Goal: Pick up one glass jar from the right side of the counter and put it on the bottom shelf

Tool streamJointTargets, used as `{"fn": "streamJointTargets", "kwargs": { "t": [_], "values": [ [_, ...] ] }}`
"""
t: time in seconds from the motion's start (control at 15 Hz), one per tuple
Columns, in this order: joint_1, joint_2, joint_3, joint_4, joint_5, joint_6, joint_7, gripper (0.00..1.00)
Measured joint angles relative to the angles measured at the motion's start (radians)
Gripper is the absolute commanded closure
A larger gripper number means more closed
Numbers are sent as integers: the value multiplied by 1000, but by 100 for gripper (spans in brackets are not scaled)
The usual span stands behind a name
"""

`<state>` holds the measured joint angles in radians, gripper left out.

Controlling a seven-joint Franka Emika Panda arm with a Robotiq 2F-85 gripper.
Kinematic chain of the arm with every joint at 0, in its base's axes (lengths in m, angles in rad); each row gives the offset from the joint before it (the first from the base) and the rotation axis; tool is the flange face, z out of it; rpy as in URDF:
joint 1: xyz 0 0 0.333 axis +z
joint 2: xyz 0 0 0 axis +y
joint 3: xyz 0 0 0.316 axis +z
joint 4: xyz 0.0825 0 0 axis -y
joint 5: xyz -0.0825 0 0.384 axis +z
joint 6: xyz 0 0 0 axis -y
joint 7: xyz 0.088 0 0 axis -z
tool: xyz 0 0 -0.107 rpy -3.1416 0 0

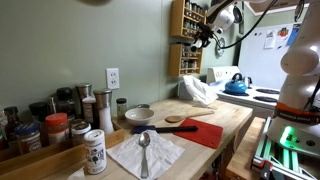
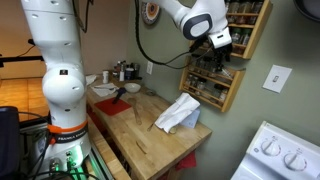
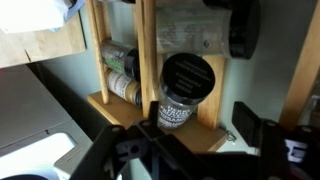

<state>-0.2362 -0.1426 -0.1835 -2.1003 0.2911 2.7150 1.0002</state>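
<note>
No lettering can be read (the jar label (image 3: 176, 113) is only a blur).

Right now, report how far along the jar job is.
Done: the black-lidded jar is up at the rack's bottom shelf. In hand: the gripper straddles it; it has let go, and the jar rests. Left: back away.

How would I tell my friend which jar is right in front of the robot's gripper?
Find the brown wooden spice rack on the green wall and look at its bottom shelf. In the wrist view, one jar is there just ahead of the gripper. Unlike the jars to its side, it shows a round black lid and a dark label with pale writing.
</note>
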Motion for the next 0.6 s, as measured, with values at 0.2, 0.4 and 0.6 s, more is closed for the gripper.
{"fn": "streamJointTargets", "kwargs": {
  "t": [0.2,0.4,0.6],
  "values": [
    [0,10,-1,-3,0,-14,-6,0],
    [0,11,-1,-2,2,-15,-6,1],
    [1,10,-1,-1,16,-19,-6,17]
  ]
}}
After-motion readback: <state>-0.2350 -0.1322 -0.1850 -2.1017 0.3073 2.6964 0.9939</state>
